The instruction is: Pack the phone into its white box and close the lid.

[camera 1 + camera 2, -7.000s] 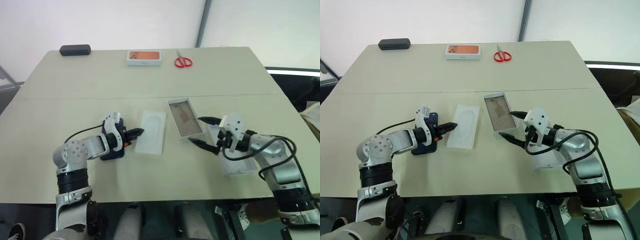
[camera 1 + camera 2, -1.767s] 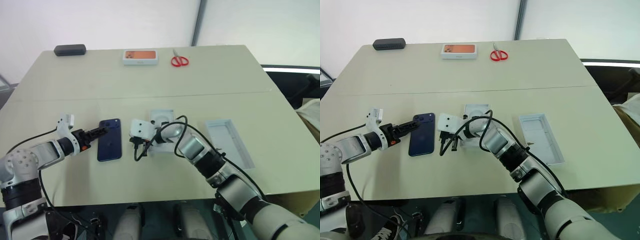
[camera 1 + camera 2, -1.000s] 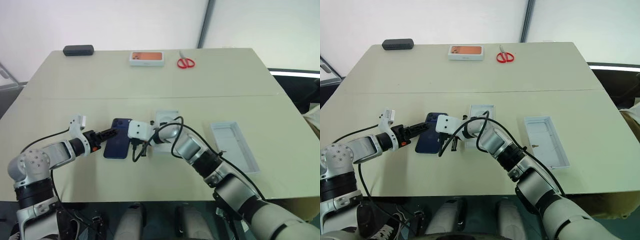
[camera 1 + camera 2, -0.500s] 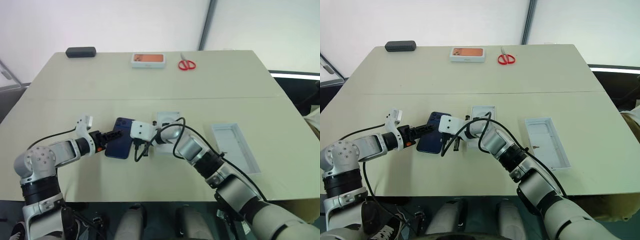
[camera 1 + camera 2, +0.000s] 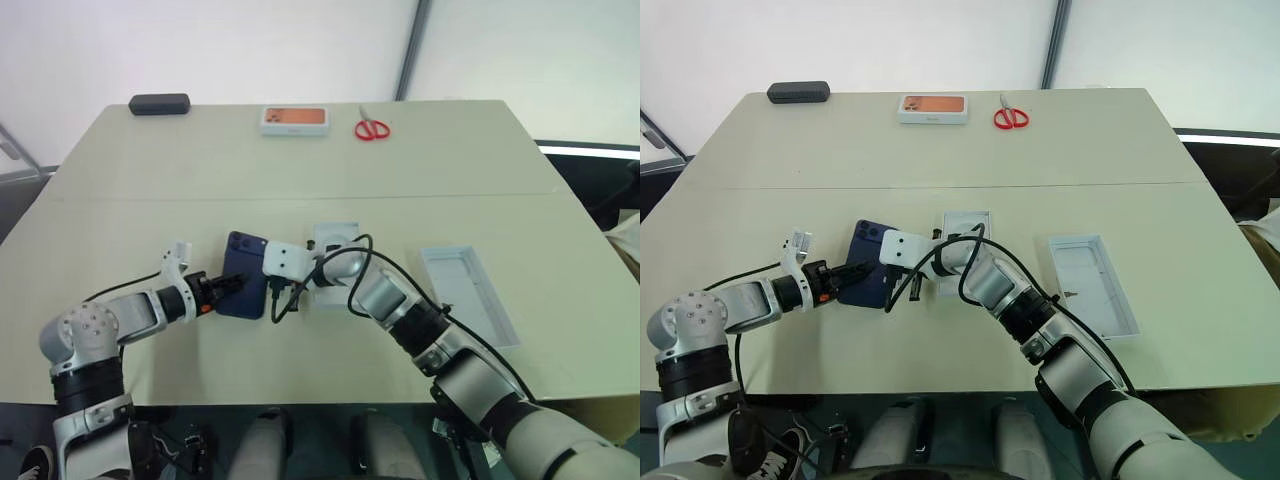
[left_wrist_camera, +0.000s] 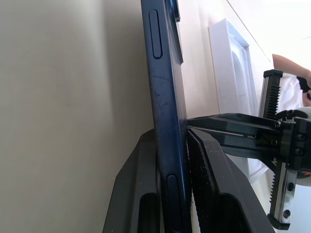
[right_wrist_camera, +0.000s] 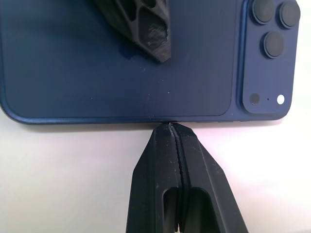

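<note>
Lying on the table [image 5: 150, 170], one phone [image 5: 245, 285] sits between the left gripper [image 5: 228, 286] and right gripper [image 5: 277, 303]. Left wrist view: black fingers [image 6: 204, 160] clamp the phone's edge. Right wrist view: the right gripper's closed tips touch the phone's long edge, arm reaching across.

Navy phone [image 5: 245, 288] back-up, left of white box [image 5: 331, 262]; lid [image 5: 470, 297] rightmost.

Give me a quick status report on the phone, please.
Left pincer shut on the phone. Right pincer shut, tips against its long edge. White box beside it, lid apart; right arm reaching over the box.
</note>
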Available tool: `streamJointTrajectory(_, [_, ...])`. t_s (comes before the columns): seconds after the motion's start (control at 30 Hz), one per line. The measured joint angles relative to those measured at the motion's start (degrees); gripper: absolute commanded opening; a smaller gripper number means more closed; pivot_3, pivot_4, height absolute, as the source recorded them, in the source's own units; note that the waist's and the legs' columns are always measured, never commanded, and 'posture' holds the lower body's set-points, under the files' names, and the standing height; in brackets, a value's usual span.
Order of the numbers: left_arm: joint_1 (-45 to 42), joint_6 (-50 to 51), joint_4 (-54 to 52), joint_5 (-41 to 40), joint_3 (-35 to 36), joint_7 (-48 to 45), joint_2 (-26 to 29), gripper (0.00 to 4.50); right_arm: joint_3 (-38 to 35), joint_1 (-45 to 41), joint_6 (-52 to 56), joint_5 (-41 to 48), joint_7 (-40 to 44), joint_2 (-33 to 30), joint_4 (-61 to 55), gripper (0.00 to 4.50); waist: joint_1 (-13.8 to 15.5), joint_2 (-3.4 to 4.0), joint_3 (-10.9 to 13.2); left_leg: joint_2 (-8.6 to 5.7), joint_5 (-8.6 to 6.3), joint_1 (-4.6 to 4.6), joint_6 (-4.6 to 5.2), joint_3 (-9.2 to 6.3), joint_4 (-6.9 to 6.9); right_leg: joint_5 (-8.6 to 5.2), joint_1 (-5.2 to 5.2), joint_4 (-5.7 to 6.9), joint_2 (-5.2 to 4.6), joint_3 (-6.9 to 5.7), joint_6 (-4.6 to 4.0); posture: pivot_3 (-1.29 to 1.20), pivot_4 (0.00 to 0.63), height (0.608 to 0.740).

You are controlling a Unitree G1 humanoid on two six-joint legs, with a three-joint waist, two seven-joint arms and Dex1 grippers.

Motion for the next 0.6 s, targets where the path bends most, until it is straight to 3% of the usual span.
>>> streamJointTrajectory(0.13, [0.1, 0.0, 0.0, -0.1, 0.1, 0.0, -0.1, 0.85, 0.0, 0.1, 0.0, 0.0, -0.1, 0.0, 0.0, 0.00, 0.0, 0.00, 0.0, 0.00, 0.00, 0.00, 0.00, 0.00, 0.00, 0.00, 0.00, -0.01, 0.00, 0.00, 0.00, 0.00, 0.150, 0.740])
streamJointTrajectory(0.2, [0.2, 0.1, -0.2, -1.1, 0.1, -0.9, -0.2, 0.14, 0.0, 0.2, -0.1, 0.0, -0.1, -0.1, 0.0, 0.00, 0.0, -0.01, 0.0, 0.00, 0.00, 0.00, 0.00, -0.01, 0.00, 0.00, 0.01, -0.01, 0.00, 0.00, 0.00, 0.00, 0.150, 0.740])
streamJointTrajectory(0.6, [1.3, -1.2, -1.1, -2.6, 1.8, -0.9, -1.7, 0.14, -1.0, 0.4, -0.3, 0.5, -0.1, 0.0, 0.0, 0.00, 0.0, -0.03, -0.1, 0.01, 0.00, 0.01, 0.00, -0.01, -0.02, -0.01, 0.01, -0.08, -0.01, 0.00, -0.01, 0.00, 0.150, 0.740])
